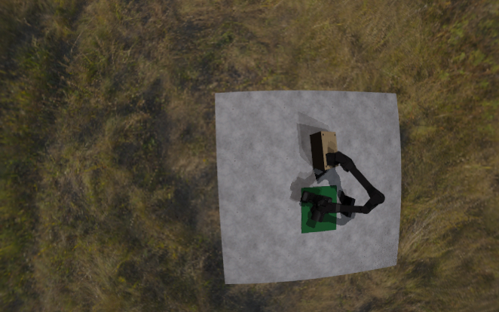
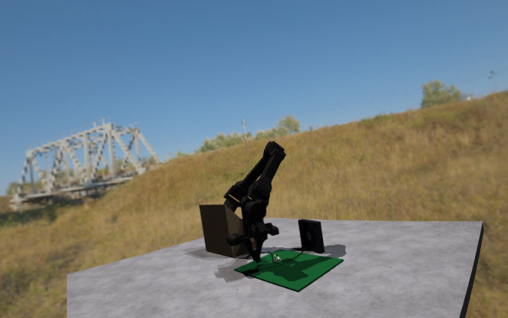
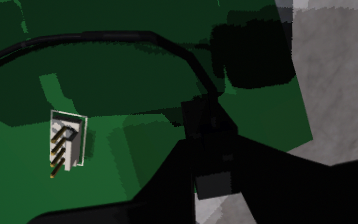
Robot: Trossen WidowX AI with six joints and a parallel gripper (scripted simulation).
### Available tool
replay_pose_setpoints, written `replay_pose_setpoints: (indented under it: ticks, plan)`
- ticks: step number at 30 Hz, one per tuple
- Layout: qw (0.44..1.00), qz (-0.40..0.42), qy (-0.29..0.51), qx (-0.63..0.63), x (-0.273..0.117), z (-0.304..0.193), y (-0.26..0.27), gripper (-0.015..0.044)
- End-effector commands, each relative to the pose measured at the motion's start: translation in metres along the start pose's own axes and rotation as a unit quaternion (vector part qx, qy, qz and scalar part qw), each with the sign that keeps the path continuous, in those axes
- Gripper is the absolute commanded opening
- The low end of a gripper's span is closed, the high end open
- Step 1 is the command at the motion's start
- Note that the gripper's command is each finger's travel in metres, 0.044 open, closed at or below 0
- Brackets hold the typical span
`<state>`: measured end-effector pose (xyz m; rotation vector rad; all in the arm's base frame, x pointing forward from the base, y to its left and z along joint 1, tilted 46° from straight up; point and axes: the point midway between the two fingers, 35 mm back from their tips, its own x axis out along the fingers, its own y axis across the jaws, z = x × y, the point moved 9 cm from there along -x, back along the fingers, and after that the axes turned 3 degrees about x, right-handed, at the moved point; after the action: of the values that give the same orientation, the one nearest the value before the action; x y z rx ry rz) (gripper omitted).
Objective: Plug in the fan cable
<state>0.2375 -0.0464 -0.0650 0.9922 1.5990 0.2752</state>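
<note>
Wrist view: the gripper [image 3: 212, 150] is pinched on the black plug [image 3: 210, 145] of the fan's cable [image 3: 125, 37], low over the green board [image 3: 135, 145] near its edge. The four-pin fan header [image 3: 67, 145], white with gold pins, stands on the board toward 9 o'clock of the plug, apart from it. The cable arcs from the plug's top toward 11 o'clock and out of frame.

Step in hand, as judged: the grasp is just made, and lift and carry to the header come next. To do it well, raise the plug only a little so the cable does not pull taut. Carry it toward 9 o'clock until its socket sits squarely over the pins, match the plug's long axis to the pin row, then press straight down. A tilted approach risks bending or missing the pins. Release only after full seating, then withdraw upward.

Hard to make out: both fingers merge with the dark plug, so the contact faces and the depth of the grip cannot be told. The plug's socket face is hidden. In the top view the arm covers plug and header. In the exterior view the fan [image 2: 311, 235] stands at the board's far edge, and the header is only a pale speck.
</note>
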Motion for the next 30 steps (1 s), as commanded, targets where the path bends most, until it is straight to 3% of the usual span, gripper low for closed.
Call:
replay_pose_setpoints:
  ticks: [1, 8, 20, 30]
  plan:
    - [1.0, 0.0, -0.014, -0.008, -0.031, 0.005, 0.002, 0.0]
    - [1.0, 0.0, -0.014, 0.003, -0.03, 0.004, 0.006, 0.0]
    - [0.983, 0.004, -0.012, 0.185, -0.029, -0.008, 0.081, 0.0]
    - [0.982, 0.005, -0.012, 0.188, -0.028, -0.008, 0.082, 0.0]
